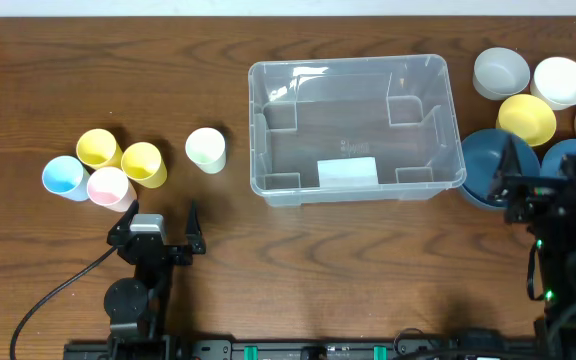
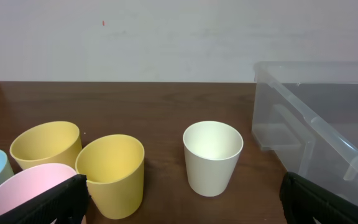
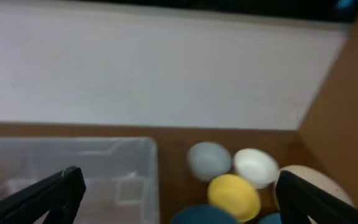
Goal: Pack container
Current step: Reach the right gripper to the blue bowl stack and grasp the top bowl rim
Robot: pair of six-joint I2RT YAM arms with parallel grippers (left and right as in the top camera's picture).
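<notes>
Nothing is packed yet. My left fingers (image 2: 59,203) stand wide apart and empty, with the cream cup (image 2: 212,157) just ahead between them. My right fingers (image 3: 48,194) are spread too, holding nothing. The container (image 2: 316,118) sits ahead and to the right of my left fingers, with no cup or bowl inside. The bowls (image 3: 232,194) lie ahead of my right fingers, outside it.

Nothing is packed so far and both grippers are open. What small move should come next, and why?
Probably ease the left gripper forward toward the white cup. The cup stands upright, apart from the other cups, centred ahead of the open jaws in the left wrist view. It is also the cup nearest the container, which holds no cups or bowls yet.
</notes>
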